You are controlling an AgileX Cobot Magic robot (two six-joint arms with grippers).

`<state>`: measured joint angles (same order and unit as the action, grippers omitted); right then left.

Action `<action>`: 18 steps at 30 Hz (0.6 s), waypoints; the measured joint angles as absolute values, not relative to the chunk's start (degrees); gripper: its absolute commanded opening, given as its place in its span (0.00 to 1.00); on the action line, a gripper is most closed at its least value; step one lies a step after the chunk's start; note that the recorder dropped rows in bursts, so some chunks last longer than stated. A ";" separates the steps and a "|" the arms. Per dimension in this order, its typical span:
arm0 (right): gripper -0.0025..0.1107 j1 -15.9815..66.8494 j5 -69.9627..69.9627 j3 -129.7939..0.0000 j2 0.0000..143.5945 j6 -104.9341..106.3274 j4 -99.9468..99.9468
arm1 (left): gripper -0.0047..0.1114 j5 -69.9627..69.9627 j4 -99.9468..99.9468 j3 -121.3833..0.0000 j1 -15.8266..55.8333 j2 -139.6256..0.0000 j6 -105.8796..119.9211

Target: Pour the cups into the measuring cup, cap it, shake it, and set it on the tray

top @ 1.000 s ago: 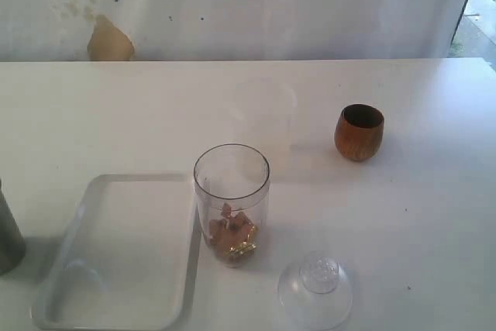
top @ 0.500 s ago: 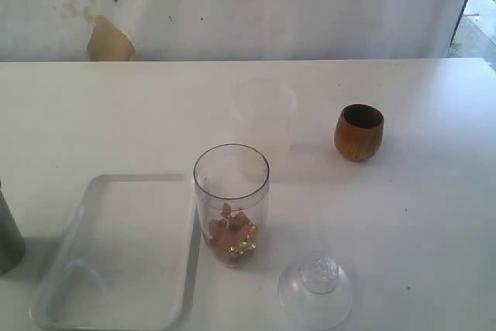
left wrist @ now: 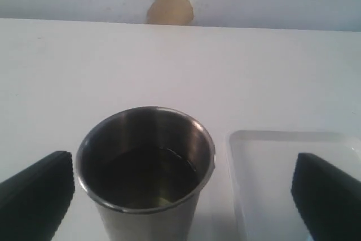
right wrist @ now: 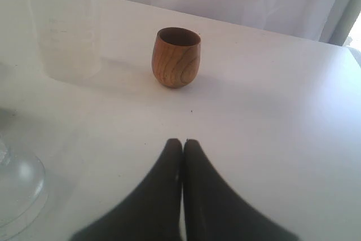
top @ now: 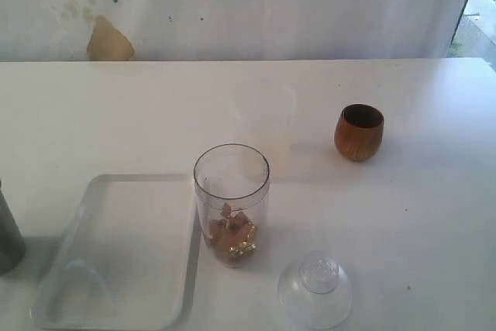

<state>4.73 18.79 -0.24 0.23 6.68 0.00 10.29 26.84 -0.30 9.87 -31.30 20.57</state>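
white table [top: 116,114], stained wall behind | tall clear cylindrical measuring cup [top: 231,203] sits right beside the shallow white plastic tray [top: 139,178], brownish bits in the bottom | clear dome cap [top: 315,290] lying nearby | left gripper [left wrist: 181,165] spread wide either side of the brushed-steel tumbler [left wrist: 145,167] | right gripper [right wrist: 183,142] pressed together, nothing in it, small rounded brown wooden cup [right wrist: 176,56] well apart from it

In the exterior view we see only a sliver of the steel tumbler [top: 8,230], cut by the left edge. The frosted cup [top: 263,110] above centre nearly vanishes against the white surface [top: 418,222]. We cannot identify the small tan pieces [top: 231,236] inside the measuring cup [top: 231,180]. In the wrist views, frame edges crop the steel tumbler's base, the tray [left wrist: 282,139] and the dome cap [right wrist: 17,190].
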 measured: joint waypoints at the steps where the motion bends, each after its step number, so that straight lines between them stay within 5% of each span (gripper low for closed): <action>1: 0.02 4.73 18.79 -0.24 0.23 6.68 0.00 | 0.94 10.05 24.58 -0.30 9.99 -31.30 18.88; 18: 0.02 4.73 19.23 -0.24 0.23 6.68 0.00 | 0.94 9.14 22.17 -0.30 10.22 -31.30 15.51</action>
